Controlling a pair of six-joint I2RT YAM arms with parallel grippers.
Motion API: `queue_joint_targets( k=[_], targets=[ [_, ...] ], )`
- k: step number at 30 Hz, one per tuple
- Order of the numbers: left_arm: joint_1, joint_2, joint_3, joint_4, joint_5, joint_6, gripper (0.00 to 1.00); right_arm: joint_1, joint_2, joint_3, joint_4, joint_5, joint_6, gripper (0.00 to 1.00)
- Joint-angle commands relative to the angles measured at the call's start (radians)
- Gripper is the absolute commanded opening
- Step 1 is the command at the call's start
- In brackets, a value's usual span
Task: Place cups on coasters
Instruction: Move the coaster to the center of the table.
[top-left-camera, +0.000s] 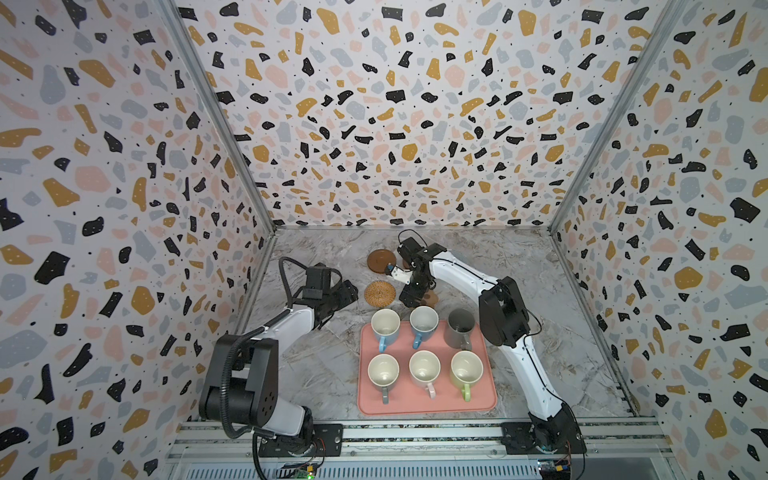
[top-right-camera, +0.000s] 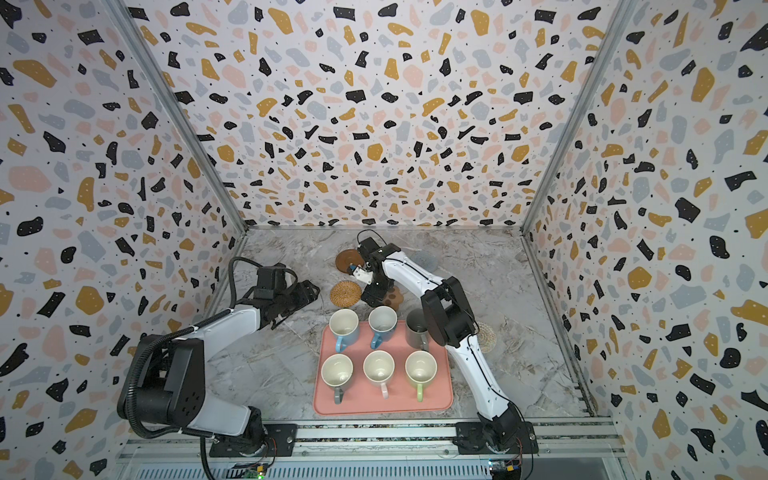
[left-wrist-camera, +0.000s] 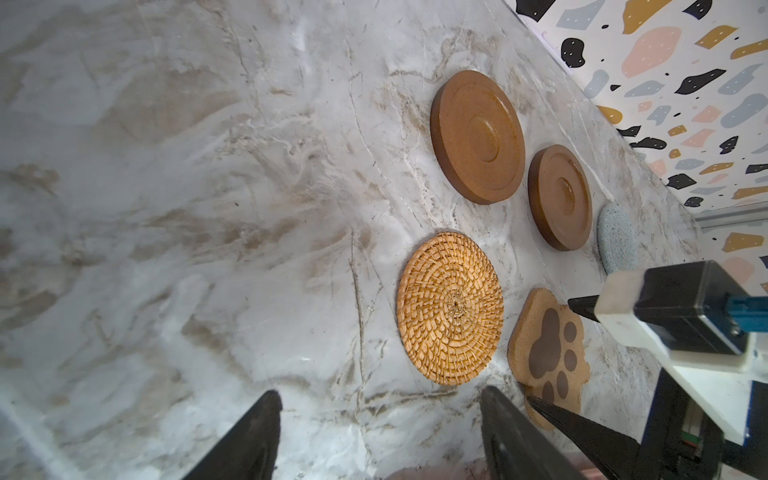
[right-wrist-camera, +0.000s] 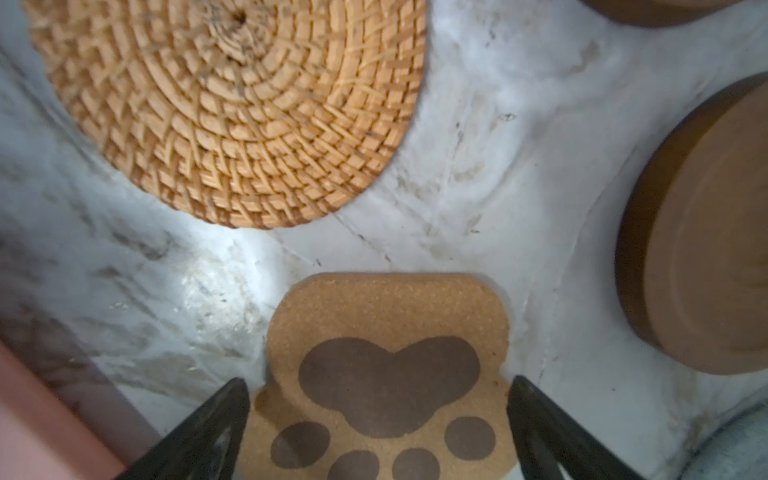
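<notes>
marble tbl (top-left-camera: 316, 374) | on it: pink tray (top-left-camera: 428, 409), rattan coaster (top-left-camera: 380, 293), paw coaster (left-wrist-camera: 548, 345), wood disc (top-left-camera: 380, 261)

A pink tray (top-left-camera: 407, 405) lies on the marble tabletop (top-left-camera: 324, 365).

On tray (top-left-camera: 415, 406), six cups (top-left-camera: 424, 368) in two rows of three. Beyond tray at 11 o'clock, rattan coaster (top-left-camera: 380, 293); at 12, paw coaster (top-right-camera: 395, 296), just beside it. At rattan coaster's 12 o'clock, wooden disc (top-left-camera: 380, 261); then second wooden disc (left-wrist-camera: 560, 197) and blue-grey coaster (top-right-camera: 424, 259) in line toward 3 o'clock. At tray's 3 o'clock, patterned coaster (top-right-camera: 487, 337).
</notes>
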Motion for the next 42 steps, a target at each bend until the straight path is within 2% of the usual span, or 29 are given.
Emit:
queue_joint_targets(
  k=[1,9,19,23,30,42],
  targets=[
    [0.008,-0.026,-0.017,0.003,0.008,0.015,0.77,0.007,-0.034,-0.015,-0.013,0.069,0.007,0.99],
    [0.011,-0.032,-0.020,0.002,0.008,0.015,0.77,0.005,-0.030,0.000,0.033,0.145,0.034,1.00],
    [0.012,-0.033,-0.023,0.003,0.005,0.012,0.76,-0.008,-0.016,0.061,0.055,0.127,0.062,0.99],
    [0.012,-0.032,-0.024,0.003,0.005,0.011,0.76,-0.028,-0.046,0.065,0.054,0.060,0.089,0.99],
    [0.012,-0.031,-0.023,0.003,0.004,0.011,0.77,-0.084,-0.155,-0.058,0.068,-0.053,0.147,0.96],
    [0.017,-0.031,-0.023,0.003,0.007,0.013,0.77,-0.130,-0.219,-0.236,0.018,0.015,0.120,0.84]
  ],
)
